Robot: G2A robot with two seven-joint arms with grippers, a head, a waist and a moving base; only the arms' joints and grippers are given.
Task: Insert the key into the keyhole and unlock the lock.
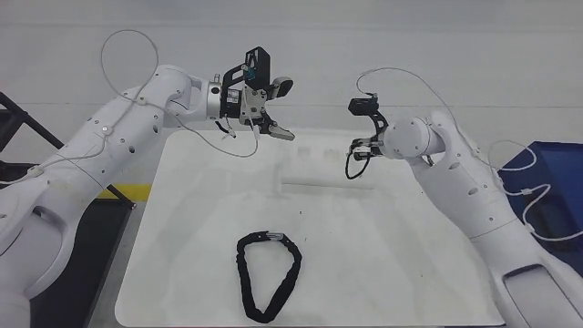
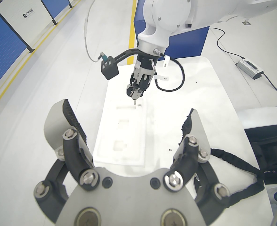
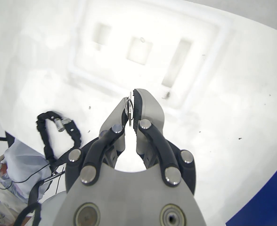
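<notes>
A black fabric-covered chain lock (image 1: 267, 273) lies looped on the white table (image 1: 392, 255) near its front edge, its silver cylinder (image 3: 59, 125) at the top of the loop. My right gripper (image 3: 131, 95) is shut on a small metal key (image 3: 130, 109) with a ring, held above the near edge of a white foam tray (image 3: 152, 19). In the left wrist view that same gripper (image 2: 134, 95) points the key (image 2: 134, 101) down over the tray (image 2: 110, 128). My left gripper (image 2: 129, 111) hangs open and empty over the table's back middle, with the chain (image 2: 237, 163) nearer the front edge.
The foam tray (image 1: 310, 169) has three shallow rectangular recesses and sits at the back middle of the table. A blue box (image 1: 556, 159) stands off the table's right side. Cables loop from both wrists. A power brick (image 2: 250, 68) lies on the floor.
</notes>
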